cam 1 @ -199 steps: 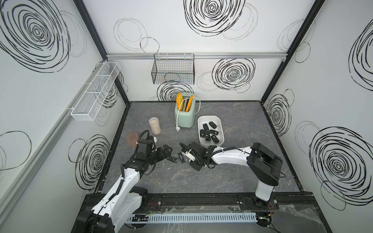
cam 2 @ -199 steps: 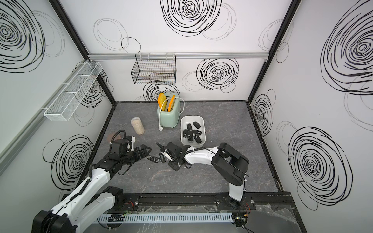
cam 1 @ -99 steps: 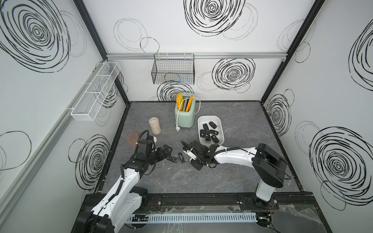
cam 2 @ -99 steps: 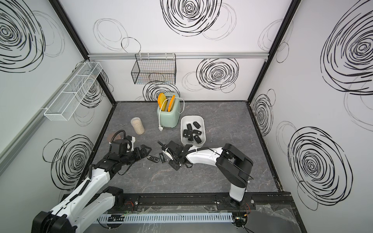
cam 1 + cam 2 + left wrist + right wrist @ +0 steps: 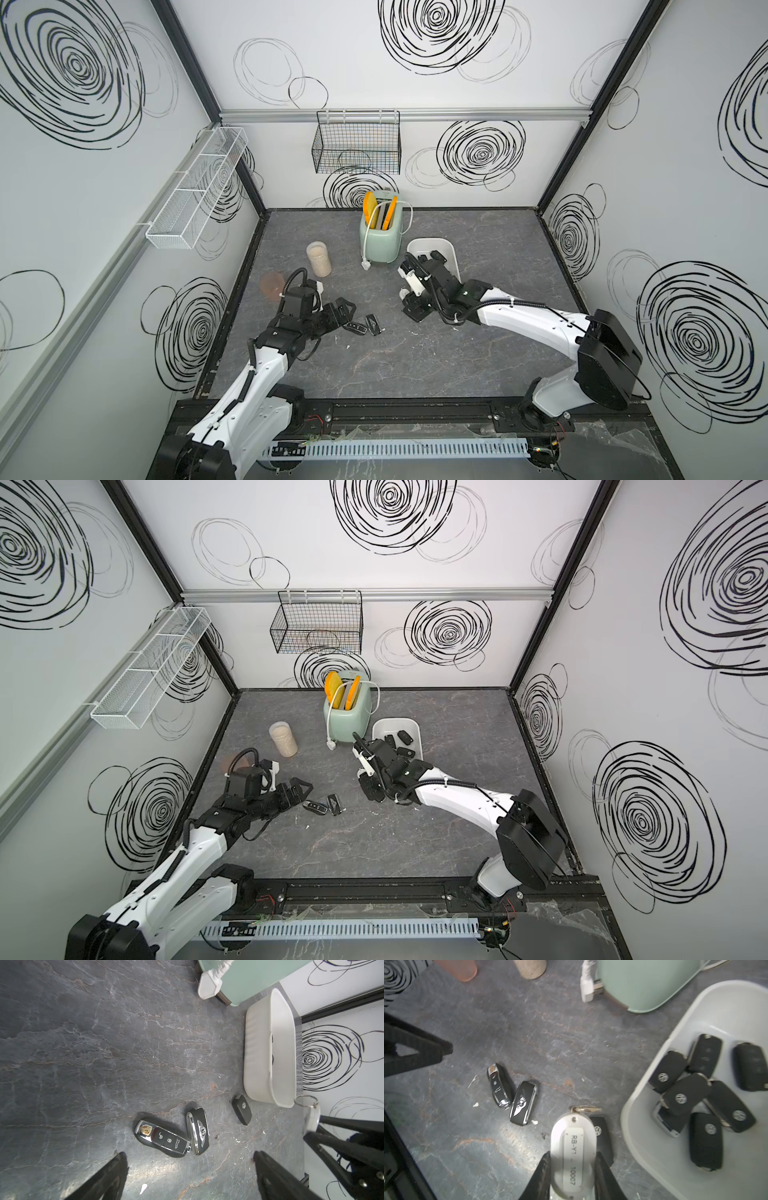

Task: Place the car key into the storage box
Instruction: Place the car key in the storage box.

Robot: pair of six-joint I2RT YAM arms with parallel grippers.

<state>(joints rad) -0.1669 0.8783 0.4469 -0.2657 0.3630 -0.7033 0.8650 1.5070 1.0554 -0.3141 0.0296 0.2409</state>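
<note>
The storage box (image 5: 451, 249) (image 5: 737, 1012) is a white tub right of the toaster, with several black car keys (image 5: 686, 1095) in it. My right gripper (image 5: 572, 1167) (image 5: 406, 296) is shut on a white oval key fob (image 5: 573, 1147) (image 5: 311, 1119) with a ring, held off the floor just outside the box's near left corner. A black car key (image 5: 242, 1112) lies on the floor under it. Two chrome-trimmed car keys (image 5: 162, 1139) (image 5: 198, 1133) lie side by side on the floor. My left gripper (image 5: 190, 1157) (image 5: 347, 315) stands open just short of them, holding nothing.
A mint toaster (image 5: 380, 241) with its white plug (image 5: 207, 988) stands behind the box's left side. A beige jar (image 5: 318, 259) and a pink cup (image 5: 272, 286) stand at the left. A black wire basket (image 5: 357, 143) and a white mesh rack (image 5: 195, 191) hang on the walls.
My right gripper has moved back and to the right with the white fob, away from the two floor keys and toward the storage box. The left arm has stayed put.
</note>
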